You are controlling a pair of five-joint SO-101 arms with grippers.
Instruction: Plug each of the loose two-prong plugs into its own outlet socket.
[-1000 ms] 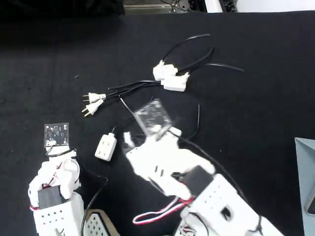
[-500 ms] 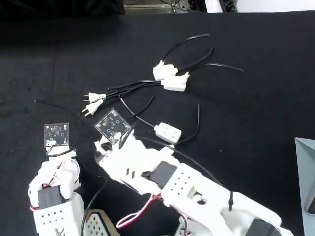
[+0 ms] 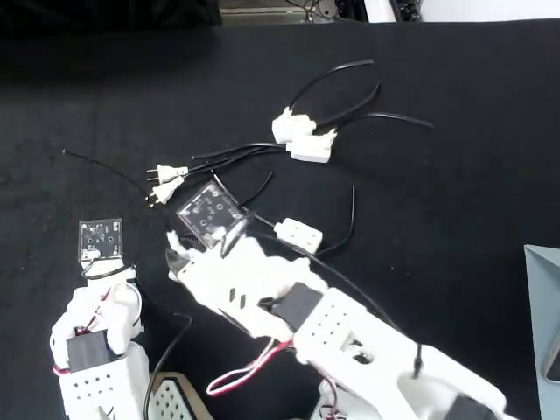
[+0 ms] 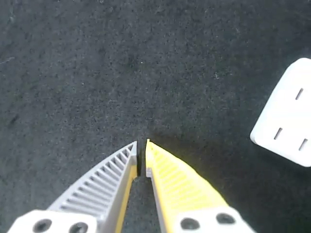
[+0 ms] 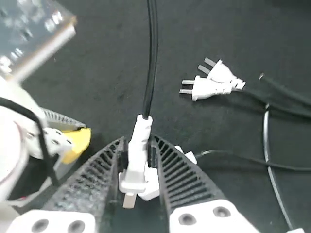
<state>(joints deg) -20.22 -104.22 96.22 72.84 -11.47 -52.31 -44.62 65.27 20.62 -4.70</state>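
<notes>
My right claw (image 5: pixel 137 141) is clenched on a white 2-prong plug (image 5: pixel 135 170). The plug sits lengthwise between the 2 black fingers, with a prong pointing back toward the wrist. Its black cord (image 5: pixel 151 58) runs straight out past the fingertips and away over the black table (image 3: pixel 455 175).

A little beyond the claw and off to one side of the cord, 2 loose plugs (image 5: pixel 211 82) lie side by side and touching, prongs aimed the same way and cords trailing behind them. In the high view they lie just ahead of the claw.

My left claw (image 4: pixel 141 144) is shut on nothing, its grey and yellow fingertips meeting just above the cloth. A white outlet socket (image 4: pixel 286 121) lies flat near it, off to the yellow finger's side, slots facing up.

Farther from both claws, a single socket (image 3: pixel 297 234) rests beside my right arm. Well beyond it, a pair of sockets (image 3: pixel 302 138) lie touching, black leads fanning outward.
</notes>
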